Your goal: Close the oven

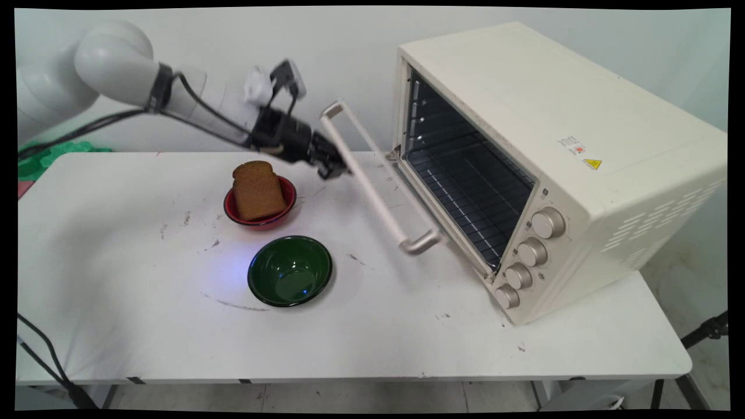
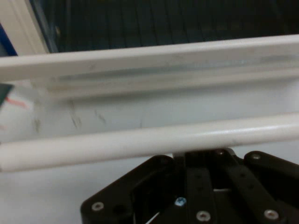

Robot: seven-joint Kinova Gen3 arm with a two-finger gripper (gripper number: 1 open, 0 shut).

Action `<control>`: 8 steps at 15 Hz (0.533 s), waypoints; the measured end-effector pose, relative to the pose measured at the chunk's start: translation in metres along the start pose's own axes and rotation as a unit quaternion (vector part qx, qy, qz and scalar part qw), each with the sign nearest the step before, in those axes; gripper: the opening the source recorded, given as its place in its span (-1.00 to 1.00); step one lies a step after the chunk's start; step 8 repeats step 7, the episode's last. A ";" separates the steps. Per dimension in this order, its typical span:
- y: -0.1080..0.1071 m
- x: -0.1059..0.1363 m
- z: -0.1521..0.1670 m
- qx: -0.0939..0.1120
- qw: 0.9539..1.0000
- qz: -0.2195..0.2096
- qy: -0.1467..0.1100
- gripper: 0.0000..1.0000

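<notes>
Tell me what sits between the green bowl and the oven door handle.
Nothing: in the main view, only bare, scuffed table separates the green bowl from the door handle. The hand view doesn't show that stretch.

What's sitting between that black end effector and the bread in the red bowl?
Nothing visible. The end effector is at the oven door's handle, and the bread in the red bowl lies beside it with only bare table between.
</notes>
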 end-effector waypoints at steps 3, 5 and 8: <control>-0.004 0.032 -0.016 0.005 0.999 0.000 0.039 -1.00; -0.007 0.051 -0.027 0.009 0.998 0.000 0.064 -1.00; -0.010 0.067 -0.038 0.011 0.996 0.000 0.083 -1.00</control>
